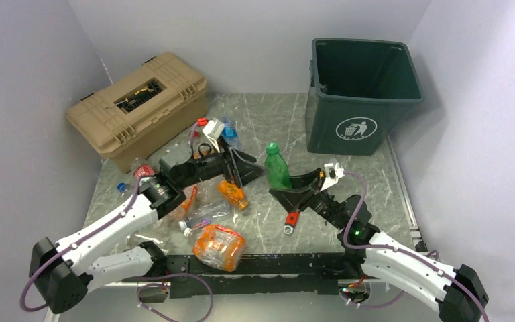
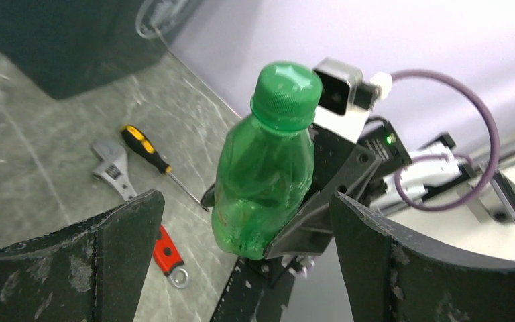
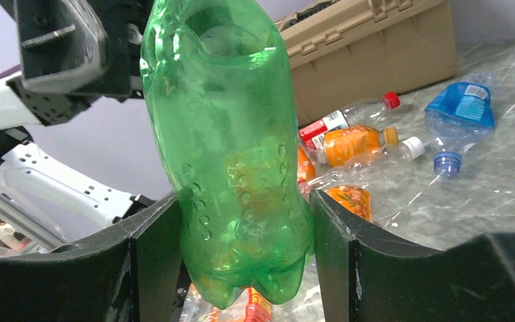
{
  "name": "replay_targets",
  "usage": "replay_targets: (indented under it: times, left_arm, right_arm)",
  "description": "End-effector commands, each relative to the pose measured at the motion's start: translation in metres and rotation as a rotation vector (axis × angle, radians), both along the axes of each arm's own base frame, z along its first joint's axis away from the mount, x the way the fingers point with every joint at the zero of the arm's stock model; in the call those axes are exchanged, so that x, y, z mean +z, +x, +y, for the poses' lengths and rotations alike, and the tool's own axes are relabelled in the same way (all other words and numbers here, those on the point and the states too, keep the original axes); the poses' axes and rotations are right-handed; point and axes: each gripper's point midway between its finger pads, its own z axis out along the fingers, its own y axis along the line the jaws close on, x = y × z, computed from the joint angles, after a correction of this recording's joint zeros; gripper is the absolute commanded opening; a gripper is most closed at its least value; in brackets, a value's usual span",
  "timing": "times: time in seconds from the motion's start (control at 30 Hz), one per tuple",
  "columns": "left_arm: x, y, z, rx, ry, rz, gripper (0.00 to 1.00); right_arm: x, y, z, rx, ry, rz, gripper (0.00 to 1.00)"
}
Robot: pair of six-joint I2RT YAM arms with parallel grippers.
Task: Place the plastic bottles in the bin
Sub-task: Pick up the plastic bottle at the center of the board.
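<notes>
**Right hand.** My right hand (image 3: pixel 245 255) was closed part-way on the green plastic bottle with a green cap (image 3: pixel 221 134). Its two fingers (image 3: pixel 151 261) pressed on opposite sides of the lower body, just above the base. The bottle stood upright, cap uppermost, raised above the grey marbled bench (image 1: pixel 375 181) near its middle. I judged the low grip sound, since it steadied the bottle for the left hand to grasp.

**Left hand.** My left hand (image 2: pixel 247 258) stood wide and held nothing. It pointed at the bottle from the opposite side without touching it. The right arm sits nearer the bin, so I judged it the proper one to hold the bottle.

**Bin.** The dark green square plastic bin (image 1: pixel 328 127) stood open-topped at the far right of the bench, well apart from the bottle. I could not tell what lay inside.

**Other items.**
- Other plastic bottles, among them a crushed orange bottle (image 1: pixel 218 246), lay on the left half of the bench near the tan toolbox (image 1: pixel 137 107).
- A red-handled wrench (image 2: pixel 117 178) and a yellow-and-black screwdriver (image 2: pixel 149 151) lay on the bench near the held bottle. They were no part of the job.

**Assessment.** Most of the task was outstanding. The next move would need a closing of the left hand on the bottle and then an opening of the right hand to re-grip it.
</notes>
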Motion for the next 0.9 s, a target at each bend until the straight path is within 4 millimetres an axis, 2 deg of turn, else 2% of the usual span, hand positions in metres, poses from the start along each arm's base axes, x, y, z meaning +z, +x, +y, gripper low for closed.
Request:
replay_targets:
  times: [0.0,0.13,0.27,0.33,0.47,0.53,0.6,0.87]
  left_arm:
    - [0.013,-0.030,-0.017,-0.228,-0.078,-0.056,0.99]
    - [-0.001,-0.023,-0.023,-0.190,-0.020,-0.051,1.00]
    - [-0.005,-0.028,-0.032,-0.197,0.022,-0.080,0.96]
    - [-0.004,-0.032,-0.036,-0.206,0.024,-0.090,0.90]
    - [-0.011,-0.028,-0.039,-0.200,0.068,-0.075,0.66]
    - [-0.013,-0.027,-0.038,-0.191,0.074,-0.077,0.61]
    - [-0.013,-0.025,-0.038,-0.181,0.066,-0.079,0.64]
    - [-0.022,-0.022,-0.041,-0.172,0.073,-0.055,0.94]
  right_arm:
    - [0.033,-0.009,0.001,0.044,0.117,-0.057,0.42]
    - [0.037,-0.010,0.007,0.076,0.130,-0.045,0.41]
    - [0.037,-0.010,0.014,0.103,0.124,-0.034,0.41]
    - [0.035,-0.008,0.018,0.110,0.105,-0.024,0.42]
    - [0.026,-0.004,0.024,0.105,0.051,-0.003,0.43]
    - [0.025,-0.004,0.025,0.107,0.040,-0.005,0.44]
    - [0.025,-0.006,0.026,0.115,0.027,-0.008,0.44]
    - [0.032,-0.017,0.032,0.170,0.015,-0.043,0.39]
